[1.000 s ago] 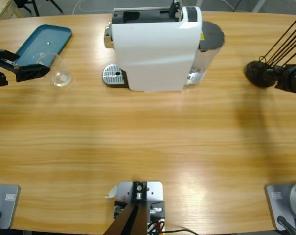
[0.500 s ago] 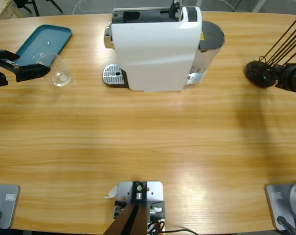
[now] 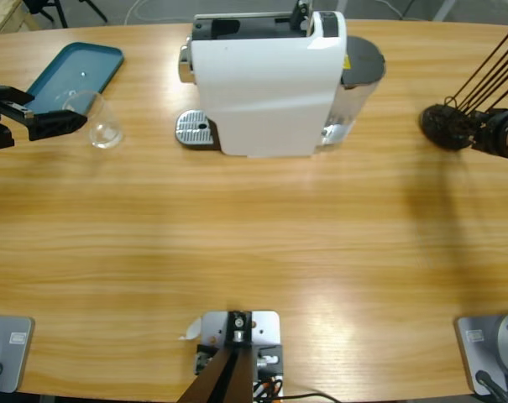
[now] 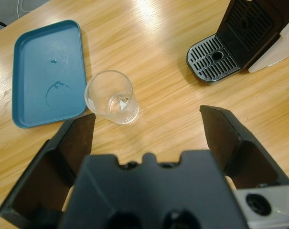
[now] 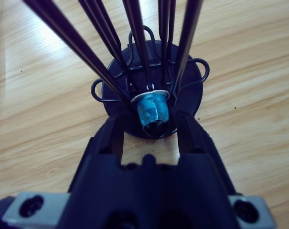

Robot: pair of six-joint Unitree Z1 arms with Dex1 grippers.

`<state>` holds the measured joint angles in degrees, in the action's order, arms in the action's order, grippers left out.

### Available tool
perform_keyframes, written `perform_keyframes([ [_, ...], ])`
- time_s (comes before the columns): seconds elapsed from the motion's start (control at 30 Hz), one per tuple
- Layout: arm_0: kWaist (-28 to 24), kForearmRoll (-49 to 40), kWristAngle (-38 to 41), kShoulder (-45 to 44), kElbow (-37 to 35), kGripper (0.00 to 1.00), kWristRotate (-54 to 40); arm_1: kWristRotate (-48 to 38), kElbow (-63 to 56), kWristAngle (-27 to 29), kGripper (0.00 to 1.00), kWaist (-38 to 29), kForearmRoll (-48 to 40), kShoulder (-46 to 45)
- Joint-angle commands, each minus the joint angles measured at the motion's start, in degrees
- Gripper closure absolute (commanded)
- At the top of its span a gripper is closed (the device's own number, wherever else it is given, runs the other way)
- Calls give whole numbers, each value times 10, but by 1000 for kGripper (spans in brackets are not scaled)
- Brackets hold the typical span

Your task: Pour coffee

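A white coffee machine [image 3: 262, 84] stands at the table's far middle, with its round drip grate [image 3: 195, 128] [image 4: 213, 59] at its left. A clear empty glass [image 3: 104, 122] [image 4: 111, 98] stands upright left of the grate. My left gripper [image 3: 56, 122] [image 4: 149, 129] is open wide just short of the glass, not touching it. On the right stands a black wire capsule rack [image 3: 445, 126] [image 5: 151, 90] holding a blue capsule [image 5: 151, 112]. My right gripper [image 3: 480, 134] [image 5: 151, 131] is open narrowly, with a jaw on each side of the capsule.
A teal tray [image 3: 73, 75] [image 4: 46, 71] with water marks lies at the far left, beside the glass. The rack's long black rods [image 3: 489, 67] slant up over the right gripper. Bare wooden table [image 3: 254, 243] fills the near half.
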<state>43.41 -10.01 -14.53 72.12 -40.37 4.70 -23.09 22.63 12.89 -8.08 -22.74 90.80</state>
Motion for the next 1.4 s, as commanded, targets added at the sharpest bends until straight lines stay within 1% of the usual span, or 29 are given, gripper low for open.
perform_keyframes([
  [0.03,5,5,9,20,13,55,5,-3,-6,12,590,8,-8,26],
  [0.37,5,5,9,21,12,55,5,-3,-5,11,607,8,-16,38],
  [0.4,5,5,9,21,12,55,5,-3,-6,11,613,8,-17,38],
  [0.43,5,5,9,21,12,55,5,-3,-6,11,650,8,-17,38],
  [0.5,5,5,9,22,12,55,5,-2,-6,12,662,8,-20,37],
  [0.53,5,5,9,22,12,55,5,-2,-6,11,691,8,-22,37],
  [0.6,5,5,9,22,12,55,5,1,-6,12,940,8,-24,36],
  [0.63,5,5,10,22,12,55,5,3,-6,12,1000,8,-25,37],
  [0.8,5,5,11,23,12,55,5,11,-8,28,1000,8,-24,42],
  [1.17,5,5,11,24,12,55,5,11,-8,30,1000,8,-25,43],
  [1.27,5,5,11,24,12,55,5,12,-7,34,1000,8,-22,24],
  [1.4,5,5,11,24,12,55,5,18,4,41,1000,8,24,-24],
])
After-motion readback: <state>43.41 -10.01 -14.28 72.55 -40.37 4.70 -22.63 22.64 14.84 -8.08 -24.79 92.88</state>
